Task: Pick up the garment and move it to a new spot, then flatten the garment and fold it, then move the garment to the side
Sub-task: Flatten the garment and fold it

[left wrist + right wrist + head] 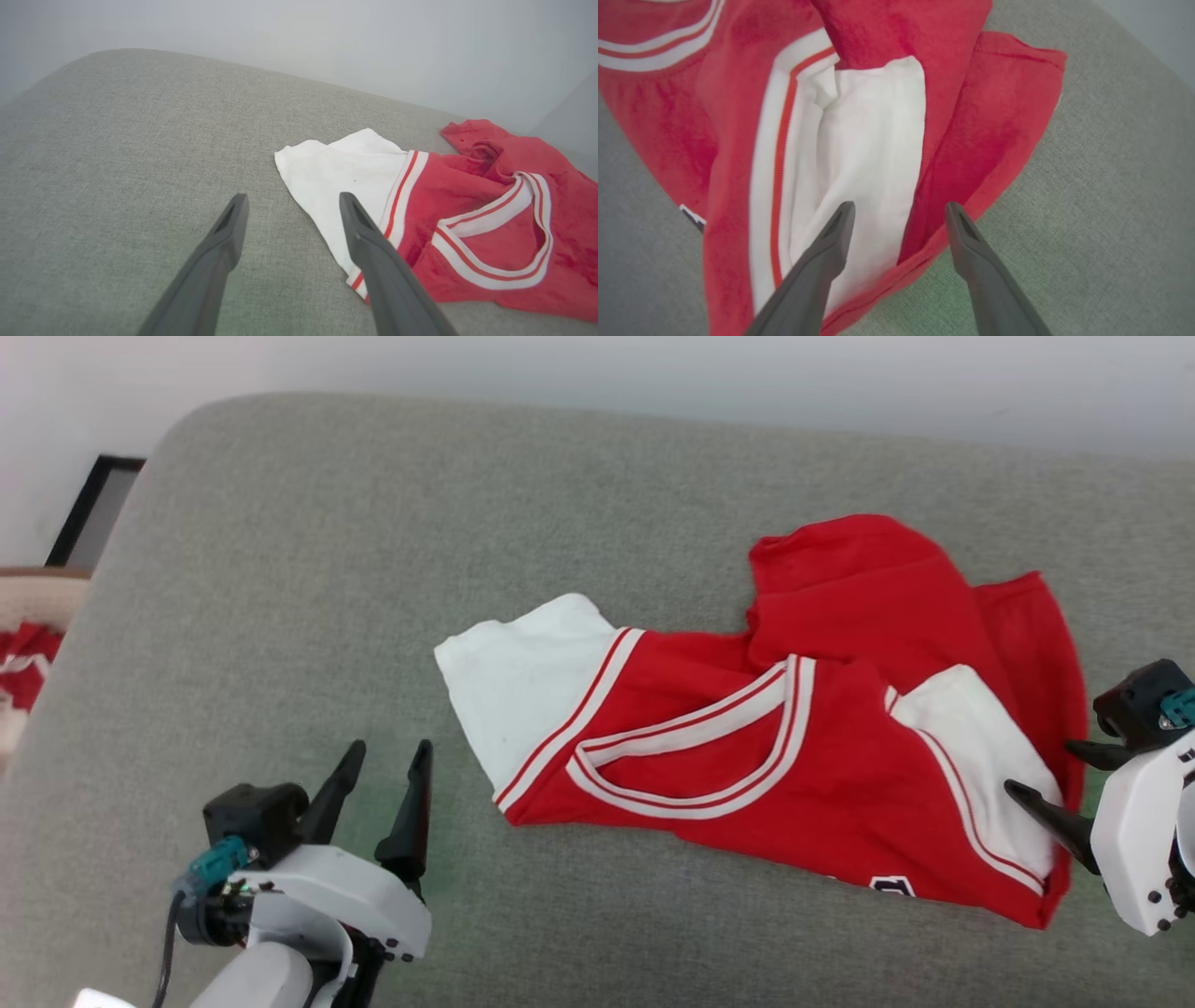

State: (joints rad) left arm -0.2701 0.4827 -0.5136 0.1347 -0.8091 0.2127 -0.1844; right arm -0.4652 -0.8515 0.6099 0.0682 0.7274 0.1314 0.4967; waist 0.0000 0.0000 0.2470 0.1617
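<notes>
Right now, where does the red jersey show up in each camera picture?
Head view: jersey right of centre.
Left wrist view: jersey along the right side.
Right wrist view: jersey across upper left and middle.
Shared landmark: the grey cushion under it.

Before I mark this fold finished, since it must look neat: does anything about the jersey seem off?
Yes. The garment lies rumpled on the grey cushion: its far right part is bunched over itself, one white sleeve sticks out left, the other sits half under red folds.
</notes>
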